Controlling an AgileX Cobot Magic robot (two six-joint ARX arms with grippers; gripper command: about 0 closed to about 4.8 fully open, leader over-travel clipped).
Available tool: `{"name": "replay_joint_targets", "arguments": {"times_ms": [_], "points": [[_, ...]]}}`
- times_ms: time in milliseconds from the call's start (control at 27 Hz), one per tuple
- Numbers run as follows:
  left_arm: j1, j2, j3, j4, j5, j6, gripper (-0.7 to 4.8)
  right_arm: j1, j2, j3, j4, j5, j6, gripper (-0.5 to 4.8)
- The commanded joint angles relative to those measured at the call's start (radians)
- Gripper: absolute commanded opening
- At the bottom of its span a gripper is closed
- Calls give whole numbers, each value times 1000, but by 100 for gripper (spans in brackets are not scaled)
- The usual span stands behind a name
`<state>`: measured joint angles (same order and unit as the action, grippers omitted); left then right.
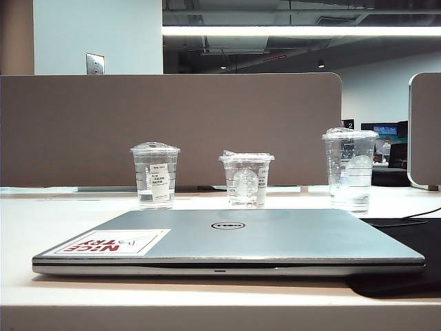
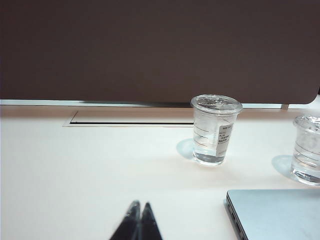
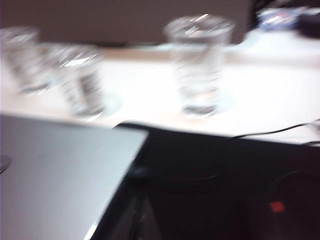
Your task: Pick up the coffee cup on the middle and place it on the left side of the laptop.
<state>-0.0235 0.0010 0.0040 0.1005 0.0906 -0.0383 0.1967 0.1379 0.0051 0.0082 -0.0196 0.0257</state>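
The coffee cup [image 1: 246, 179] is short, wide and clear with a flat lid. It stands upright in the middle of a row of three cups, behind the laptop [image 1: 234, 238]. The silver laptop lies closed with a red-and-white sticker on its near left corner. Neither gripper shows in the exterior view. In the left wrist view my left gripper [image 2: 141, 204] is shut and empty, well above the bare table beside the laptop [image 2: 277, 212]; the coffee cup [image 2: 307, 150] sits at the frame edge. In the blurred right wrist view my right gripper [image 3: 140, 210] looks shut over a black mat, with the coffee cup [image 3: 82, 82] beyond the laptop [image 3: 55, 180].
A narrower clear cup with a white label [image 1: 154, 174] stands to the left of the coffee cup, and a taller clear cup [image 1: 350, 169] to its right. A black mat [image 1: 410, 241] with a cable lies right of the laptop. A grey divider panel [image 1: 172, 127] backs the desk.
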Motion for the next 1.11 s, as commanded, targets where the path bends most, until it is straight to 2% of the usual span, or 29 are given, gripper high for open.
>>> {"name": "replay_joint_targets", "arguments": {"times_ms": [37, 148, 259, 444, 555, 666, 740, 888, 1036, 1110], "points": [[0, 0, 3, 22, 3, -3, -5, 63, 39, -4, 14, -2, 0, -5], [0, 0, 3, 74, 0, -4, -6, 117, 71, -4, 14, -2, 0, -5], [-1, 3, 5, 183, 14, -14, -5, 161, 85, -4, 11, -2, 0, -5], [-1, 67, 44, 169, 143, -71, -6, 173, 85, -4, 11, -2, 0, -5], [-1, 176, 73, 179, 217, -73, -6, 172, 85, -4, 11, -2, 0, -5], [-2, 401, 145, 239, 326, -63, -5, 172, 85, -4, 11, -2, 0, -5], [-6, 604, 220, 336, 403, -34, -4, 172, 85, -4, 11, -2, 0, -5], [-28, 887, 351, 436, 463, 5, 10, 172, 85, -4, 11, -2, 0, -5], [-73, 1168, 513, 440, 520, 5, 79, 172, 84, -4, 11, -2, 0, -5], [-99, 1278, 575, 443, 524, 5, 93, 172, 84, -4, 11, -2, 0, -5]]}}
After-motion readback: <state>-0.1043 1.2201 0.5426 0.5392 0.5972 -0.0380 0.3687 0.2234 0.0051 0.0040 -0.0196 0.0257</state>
